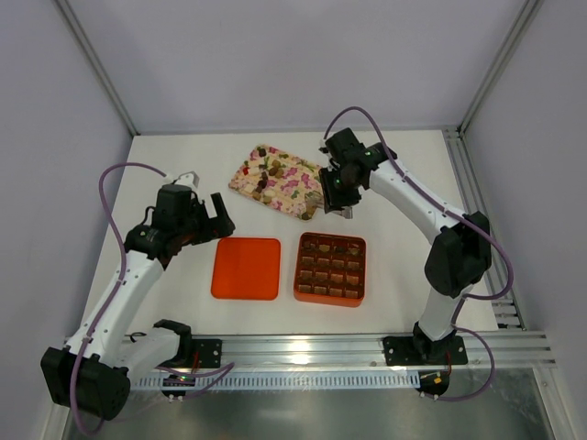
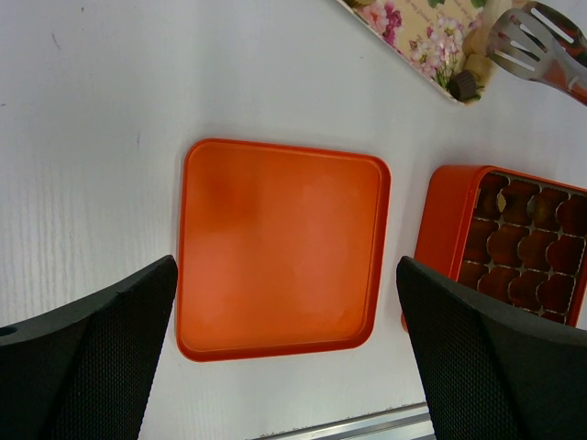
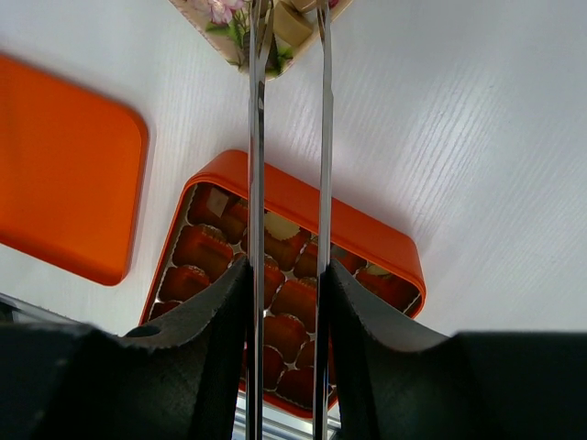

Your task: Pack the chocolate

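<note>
Right gripper jaws clamp tongs to pinch a tray chocolate; left gripper jaws apart, idle above lid.

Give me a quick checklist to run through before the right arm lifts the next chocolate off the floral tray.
1. Right claw clamped on the tongs: ok.
2. Tan chocolate sits between the tong blades on the tray: ok.
3. Blades actually pinching it: cannot tell.
4. Lid off the orange box, lying beside it: ok.
5. Free cell in the box: cannot tell.
6. Left claw open, over the lid, clear of the box: ok.
</note>
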Robot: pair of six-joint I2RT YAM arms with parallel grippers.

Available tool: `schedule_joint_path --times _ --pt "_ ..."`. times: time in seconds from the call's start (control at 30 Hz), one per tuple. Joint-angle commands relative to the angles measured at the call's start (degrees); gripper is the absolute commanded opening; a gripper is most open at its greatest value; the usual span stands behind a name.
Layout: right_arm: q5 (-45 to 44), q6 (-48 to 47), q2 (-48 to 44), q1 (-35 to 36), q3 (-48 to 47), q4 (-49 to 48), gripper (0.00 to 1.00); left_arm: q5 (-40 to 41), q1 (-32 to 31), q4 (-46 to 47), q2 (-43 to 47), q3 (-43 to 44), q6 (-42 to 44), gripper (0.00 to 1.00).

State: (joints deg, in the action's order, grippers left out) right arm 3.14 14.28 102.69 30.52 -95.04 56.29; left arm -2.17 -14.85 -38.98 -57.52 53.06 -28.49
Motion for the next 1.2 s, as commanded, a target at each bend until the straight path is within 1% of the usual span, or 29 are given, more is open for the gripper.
schedule_joint_path --times 0.0,0.33,1.17 --pt "0.91 -1.36 -0.83 0.59 -1.90 -1.10 0.39 -0.11 0.26 1.19 -0.14 0.64 -0.07 1.00" --pt "-0.06 -2.59 -0.92 0.68 -0.67 0.04 0.40 -0.20 0.26 1.10 -0.05 0.73 -0.07 1.00" --pt "0.64 -4.70 1.80 0.94 0.47 1.01 0.40 -0.11 0.26 1.19 0.04 0.73 -0.16 1.00"
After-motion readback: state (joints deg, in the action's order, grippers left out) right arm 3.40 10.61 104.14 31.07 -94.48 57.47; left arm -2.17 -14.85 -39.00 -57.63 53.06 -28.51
